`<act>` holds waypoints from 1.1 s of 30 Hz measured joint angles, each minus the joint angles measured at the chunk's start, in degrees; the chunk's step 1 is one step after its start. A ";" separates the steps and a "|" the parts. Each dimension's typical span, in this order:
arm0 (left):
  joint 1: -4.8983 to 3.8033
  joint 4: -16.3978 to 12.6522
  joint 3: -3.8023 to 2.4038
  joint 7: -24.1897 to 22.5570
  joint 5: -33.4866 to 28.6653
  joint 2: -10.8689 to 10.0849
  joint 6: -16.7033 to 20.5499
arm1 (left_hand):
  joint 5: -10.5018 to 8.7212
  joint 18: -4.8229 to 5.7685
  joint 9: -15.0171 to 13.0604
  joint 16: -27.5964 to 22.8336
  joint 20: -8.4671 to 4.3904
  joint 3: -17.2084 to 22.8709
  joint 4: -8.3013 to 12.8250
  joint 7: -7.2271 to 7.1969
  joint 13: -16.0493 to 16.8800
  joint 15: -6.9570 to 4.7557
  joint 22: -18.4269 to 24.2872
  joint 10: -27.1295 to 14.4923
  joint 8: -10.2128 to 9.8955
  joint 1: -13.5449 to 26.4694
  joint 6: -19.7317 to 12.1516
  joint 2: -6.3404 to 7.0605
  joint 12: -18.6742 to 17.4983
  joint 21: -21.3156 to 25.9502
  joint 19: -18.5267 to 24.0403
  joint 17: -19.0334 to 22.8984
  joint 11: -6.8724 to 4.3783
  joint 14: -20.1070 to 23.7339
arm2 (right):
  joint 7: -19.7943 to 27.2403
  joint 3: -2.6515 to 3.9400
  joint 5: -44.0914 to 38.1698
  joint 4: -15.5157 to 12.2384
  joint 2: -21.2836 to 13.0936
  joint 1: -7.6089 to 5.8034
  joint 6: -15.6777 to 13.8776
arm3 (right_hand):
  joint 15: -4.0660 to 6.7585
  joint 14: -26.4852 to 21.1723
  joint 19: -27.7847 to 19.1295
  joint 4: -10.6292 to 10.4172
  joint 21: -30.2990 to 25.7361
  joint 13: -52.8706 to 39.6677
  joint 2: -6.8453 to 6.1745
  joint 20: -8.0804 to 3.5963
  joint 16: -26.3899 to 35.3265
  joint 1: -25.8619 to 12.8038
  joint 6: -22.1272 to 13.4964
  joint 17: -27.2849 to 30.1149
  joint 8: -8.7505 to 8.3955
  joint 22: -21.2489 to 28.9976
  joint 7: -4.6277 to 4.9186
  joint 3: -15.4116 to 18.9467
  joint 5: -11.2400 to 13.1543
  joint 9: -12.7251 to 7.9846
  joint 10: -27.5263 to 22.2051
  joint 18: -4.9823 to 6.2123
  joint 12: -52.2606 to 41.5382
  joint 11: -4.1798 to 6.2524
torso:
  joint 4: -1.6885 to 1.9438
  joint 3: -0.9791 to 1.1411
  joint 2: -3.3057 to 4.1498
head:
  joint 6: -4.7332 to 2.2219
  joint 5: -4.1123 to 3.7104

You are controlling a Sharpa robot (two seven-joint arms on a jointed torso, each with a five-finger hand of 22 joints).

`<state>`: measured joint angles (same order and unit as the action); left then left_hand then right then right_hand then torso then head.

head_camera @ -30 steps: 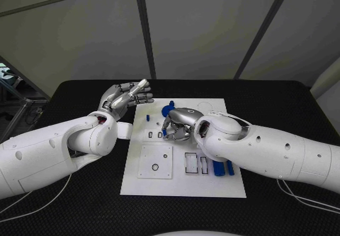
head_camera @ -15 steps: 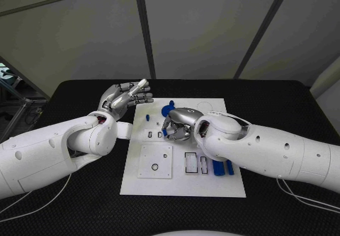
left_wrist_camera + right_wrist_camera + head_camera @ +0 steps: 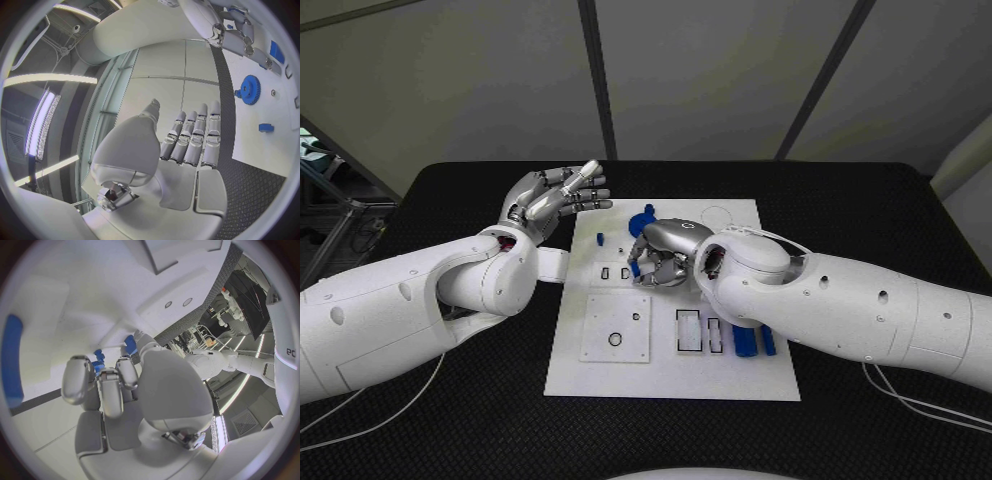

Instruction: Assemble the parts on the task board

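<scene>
The white task board (image 3: 678,375) lies in the middle of the black table. My right hand (image 3: 661,256) is curled down over the board's middle, its fingers (image 3: 103,382) closed around a small blue part (image 3: 130,344) that peeks out at their tips. My left hand (image 3: 555,199) is raised beside the board's far left corner, fingers (image 3: 194,135) spread and holding nothing. A blue gear (image 3: 643,222) (image 3: 250,90) stands on the board's far part. A small blue peg (image 3: 599,240) (image 3: 265,127) is to its left. Two blue blocks (image 3: 754,342) lie near the board's right edge.
A square white plate with holes (image 3: 617,328) and two black-rimmed slots (image 3: 691,330) sit on the near half of the board. Black table (image 3: 862,210) surrounds the board. My two forearms flank the board on either side.
</scene>
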<state>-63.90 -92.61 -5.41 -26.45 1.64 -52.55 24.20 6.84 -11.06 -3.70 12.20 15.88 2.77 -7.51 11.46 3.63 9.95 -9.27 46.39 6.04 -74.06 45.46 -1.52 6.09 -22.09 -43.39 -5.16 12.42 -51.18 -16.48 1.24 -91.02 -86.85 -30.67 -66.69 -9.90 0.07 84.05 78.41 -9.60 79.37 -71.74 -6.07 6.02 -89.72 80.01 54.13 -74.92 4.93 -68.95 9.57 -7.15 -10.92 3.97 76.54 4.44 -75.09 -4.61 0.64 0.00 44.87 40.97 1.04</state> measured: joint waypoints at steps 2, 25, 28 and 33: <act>0.00 0.01 0.00 0.02 0.00 0.00 -0.01 | 0.00 0.00 0.00 0.00 0.00 0.00 0.00 0.00 0.00 0.00 0.00 0.00 0.00 0.00 0.00 0.00 0.00 0.00 0.00 0.00 0.00 0.00 | -0.02 -0.01 -0.01 0.02 0.00 0.05 0.00 | -0.23 -0.05 -0.20 -0.31 0.00 0.01 -0.55 0.20 0.00 -0.55 -0.78 0.00 -0.01 0.06 0.08 0.55 0.79 -0.01 -0.20 0.00 0.00 -0.20 | 0.00 0.00 0.00 | 0.00 0.00; 0.01 0.94 0.01 3.93 5.08 -0.98 -0.78 | 0.00 0.00 -0.57 5.48 -2.88 -1.43 1.43 1.03 1.66 -3.53 -2.02 12.09 1.40 -0.12 7.39 -0.12 4.36 -4.98 -6.68 -3.69 -3.01 -11.53 | 10.61 -0.13 3.45 -5.23 -7.01 0.39 -10.89 | -1.41 -0.01 -2.91 -4.24 -3.10 1.33 -1.41 1.41 0.46 3.12 -6.22 0.01 -0.38 4.75 1.00 4.09 -0.01 0.12 -1.88 -0.01 0.70 -0.83 | -0.09 0.08 -0.47 | -0.51 0.12; -0.03 1.54 0.01 6.93 8.61 -1.36 -1.58 | 0.00 0.00 -0.94 10.57 -4.92 -1.41 1.76 -0.15 3.02 -5.75 -3.88 16.99 2.46 -0.32 10.04 -0.32 6.30 -8.72 -11.36 -7.00 -4.85 -18.13 | 14.35 0.57 7.65 -5.51 -9.54 -0.47 -12.24 | -1.35 -0.05 -6.31 -3.69 -6.78 4.30 -0.36 1.02 2.86 4.17 -3.43 0.01 1.37 10.66 0.54 3.53 -1.07 0.59 -4.47 1.37 3.53 -0.48 | -0.15 0.11 -0.81 | -0.69 0.30; -0.68 2.52 0.01 13.79 15.99 -1.96 -4.00 | 0.00 0.00 -2.13 28.03 -8.66 -2.00 1.17 -2.62 6.87 -9.31 -8.89 22.51 4.39 -0.44 12.64 -0.44 11.39 -17.54 -19.57 -20.74 -7.73 -27.86 | 18.57 2.31 15.66 -5.46 -13.30 -1.54 -13.09 | -0.76 0.00 -10.57 -3.35 -12.19 9.29 0.15 0.52 6.45 4.68 -1.86 0.01 2.01 18.46 -0.04 3.57 -2.42 0.61 -7.80 2.27 8.11 0.03 | -0.24 0.18 -1.55 | -0.69 0.54</act>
<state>-64.58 -90.09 -5.40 -12.65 17.63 -54.52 20.21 6.84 -11.05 -5.84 40.23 7.22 0.77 -6.33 8.84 10.51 0.64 -18.15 68.89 10.43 -74.50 58.11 -1.96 17.48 -39.63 -62.96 -25.90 4.70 -79.04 2.09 3.55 -75.36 -92.31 -43.96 -68.23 -22.99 -0.68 84.05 67.85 -12.96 67.18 -62.45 -5.92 6.54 -83.27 84.69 52.28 -74.91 6.94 -50.49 9.53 -3.59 -13.33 4.58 68.74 6.71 -66.99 -4.58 0.40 0.18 43.32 40.29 1.58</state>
